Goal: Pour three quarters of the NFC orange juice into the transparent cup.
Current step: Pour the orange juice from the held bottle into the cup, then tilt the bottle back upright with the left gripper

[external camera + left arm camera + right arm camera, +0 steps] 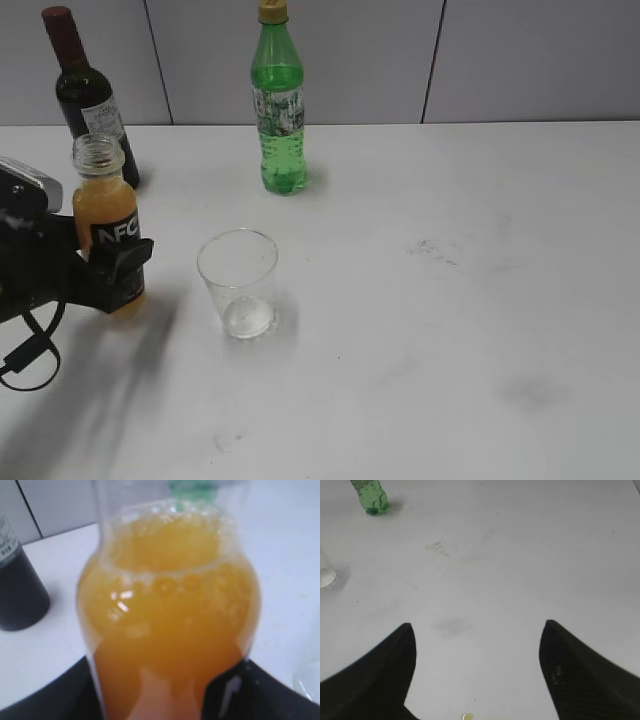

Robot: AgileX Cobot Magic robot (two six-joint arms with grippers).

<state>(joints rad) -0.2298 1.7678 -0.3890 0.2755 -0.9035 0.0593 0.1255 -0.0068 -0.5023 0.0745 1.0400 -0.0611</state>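
Note:
The NFC orange juice (105, 210) is a small clear bottle with a black label, uncapped and upright at the left of the exterior view. My left gripper (112, 272) is shut on its lower body. In the left wrist view the NFC orange juice (170, 610) fills the frame between the black fingers. The transparent cup (238, 283) stands upright to the right of the bottle, apart from it, and looks empty. Its edge shows in the left wrist view (311, 672) and in the right wrist view (325, 572). My right gripper (477, 635) is open and empty over bare table.
A dark wine bottle (88, 95) stands behind the juice at the back left. A green soda bottle (279, 105) stands at the back middle, also showing in the right wrist view (371, 497). The white table (450, 300) has faint smudges on the right.

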